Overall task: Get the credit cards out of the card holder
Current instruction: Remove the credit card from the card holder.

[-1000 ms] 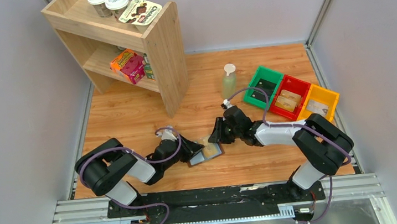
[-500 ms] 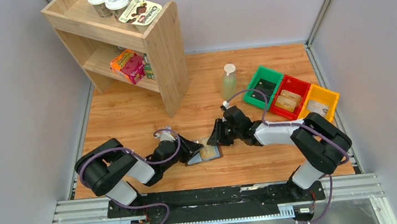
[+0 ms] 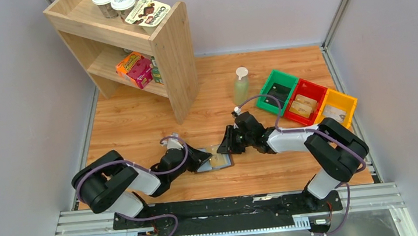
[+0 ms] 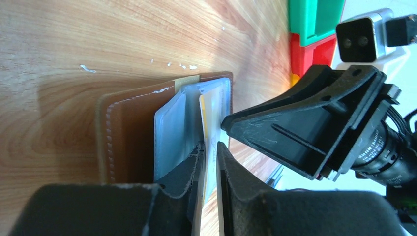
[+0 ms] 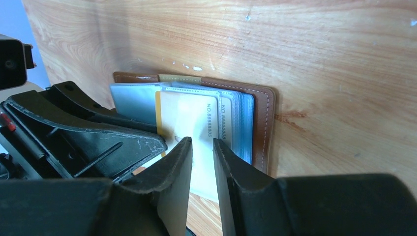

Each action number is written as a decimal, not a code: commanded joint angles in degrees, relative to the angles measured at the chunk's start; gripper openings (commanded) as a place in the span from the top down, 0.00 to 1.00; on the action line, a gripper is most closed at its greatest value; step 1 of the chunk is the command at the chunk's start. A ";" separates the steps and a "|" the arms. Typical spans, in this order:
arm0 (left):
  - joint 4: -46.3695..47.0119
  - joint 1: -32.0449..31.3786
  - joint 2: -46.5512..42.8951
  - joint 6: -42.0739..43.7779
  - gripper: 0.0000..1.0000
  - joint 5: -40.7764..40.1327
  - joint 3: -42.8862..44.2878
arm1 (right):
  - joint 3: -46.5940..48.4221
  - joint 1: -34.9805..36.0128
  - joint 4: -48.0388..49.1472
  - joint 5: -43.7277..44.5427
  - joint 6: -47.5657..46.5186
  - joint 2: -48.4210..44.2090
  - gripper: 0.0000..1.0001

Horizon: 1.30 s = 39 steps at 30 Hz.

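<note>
The brown card holder (image 3: 223, 163) lies open on the table between both arms, its grey-blue pockets (image 4: 169, 128) facing up. A pale credit card (image 4: 210, 110) with a yellow edge sticks out of a pocket. My left gripper (image 4: 210, 157) is shut on this card's near end. My right gripper (image 5: 202, 145) hovers over the same card (image 5: 189, 118) from the far side, jaws a narrow gap apart with nothing between them. Its fingers (image 4: 295, 128) reach the holder's right edge. More card edges (image 5: 227, 115) show in the pockets of the card holder (image 5: 265, 115).
Green (image 3: 276, 90), red (image 3: 306, 102) and yellow (image 3: 337, 107) bins stand at the back right, with things inside them. A pale bottle (image 3: 241, 86) stands beside the green bin. A wooden shelf unit (image 3: 174, 57) with boxes and cups fills the back left.
The left jaws widened a little, then narrowed onto the pale card. The card holder and both grippers have shifted slightly to the left.
</note>
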 commanded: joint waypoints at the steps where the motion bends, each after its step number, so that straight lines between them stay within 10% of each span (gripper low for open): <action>1: 1.99 -0.51 -5.15 1.56 0.82 -1.15 -0.56 | -2.60 0.70 -9.09 1.10 -1.06 3.90 0.69; 19: -2.92 -0.51 -15.78 2.17 0.88 -3.17 -4.87 | -1.72 0.61 -9.88 1.45 -1.06 6.45 0.69; 39: -49.42 -0.51 -53.30 5.87 1.00 -10.38 -5.74 | -1.99 0.70 -7.77 1.88 -1.85 -1.01 0.67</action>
